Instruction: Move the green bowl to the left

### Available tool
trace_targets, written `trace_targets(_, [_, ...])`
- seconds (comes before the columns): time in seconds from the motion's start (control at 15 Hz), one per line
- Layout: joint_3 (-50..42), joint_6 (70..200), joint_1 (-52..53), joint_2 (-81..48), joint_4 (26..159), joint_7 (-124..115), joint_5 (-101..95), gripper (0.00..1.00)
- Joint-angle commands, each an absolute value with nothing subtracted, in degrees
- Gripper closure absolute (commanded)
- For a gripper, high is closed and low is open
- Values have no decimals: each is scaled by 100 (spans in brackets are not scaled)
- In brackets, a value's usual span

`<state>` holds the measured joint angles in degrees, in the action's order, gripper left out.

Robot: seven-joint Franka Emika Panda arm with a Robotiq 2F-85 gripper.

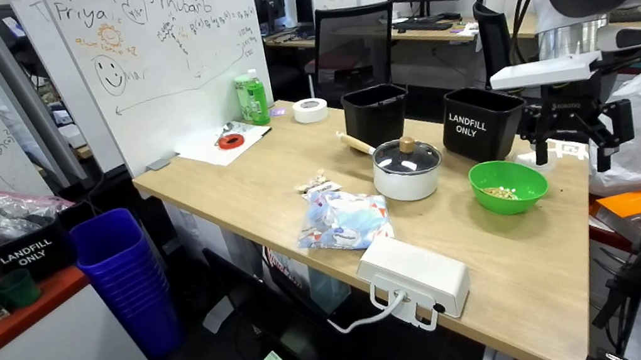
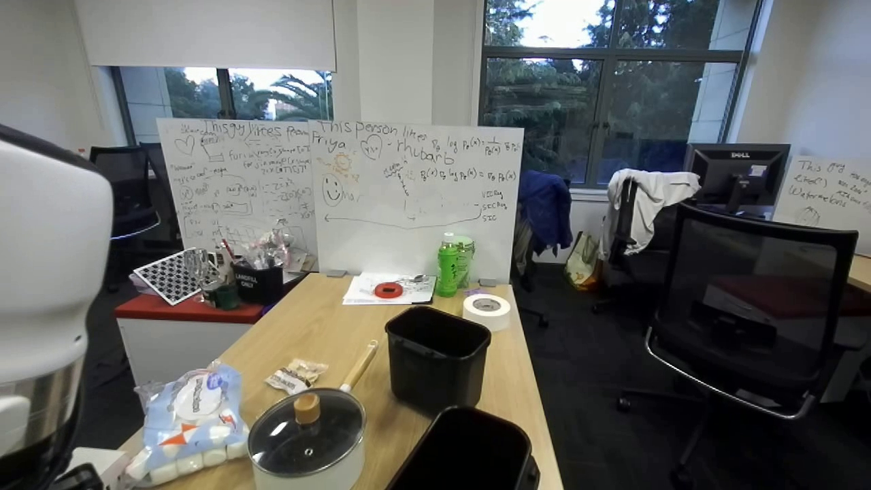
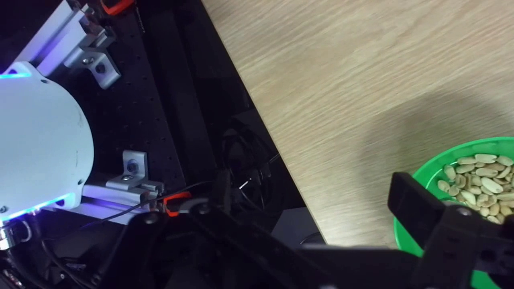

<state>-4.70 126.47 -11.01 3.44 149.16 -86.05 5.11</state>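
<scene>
The green bowl (image 1: pixel 503 202) stands upright on the light wooden table (image 1: pixel 538 274) in an exterior view. It holds pale nuts that look like peanuts. The bowl also shows at the lower right of the wrist view (image 3: pixel 435 165), partly cut off by the frame and partly covered by a finger. My gripper (image 1: pixel 571 158) is open and empty. It hangs above the table edge, beside the bowl and apart from it. In the wrist view, the gripper (image 3: pixel 313 192) has its fingers wide apart, one overlapping the bowl's rim in the picture. The bowl is out of sight in the remaining exterior view.
A white pot with a glass lid (image 1: pixel 406 177) and a black bin marked LANDFILL ONLY (image 1: pixel 478 128) stand near the bowl. Another black bin (image 1: pixel 376 117), a marshmallow bag (image 1: pixel 346 220) and a white box with a cord (image 1: pixel 414 274) are on the table.
</scene>
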Motion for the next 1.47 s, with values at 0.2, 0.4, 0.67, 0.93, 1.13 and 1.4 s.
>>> trace_targets(0.2, [-558, 12633, -1008, 326, 14852, -8678, 504, 0])
trace_targets(0.4, [-558, 12633, -1008, 326, 14852, -8680, 504, 0])
trace_targets(0.67, [-595, 13145, -1009, 192, 14981, -8807, 526, 0])
trace_targets(0.93, [-664, 13935, -1004, 11, 15239, -9067, 599, 0])
trace_targets(1.13, [-689, 13887, -975, -46, 15226, -9070, 499, 0])
trace_targets(1.4, [-691, 13971, -965, -82, 15240, -9109, 500, 0])
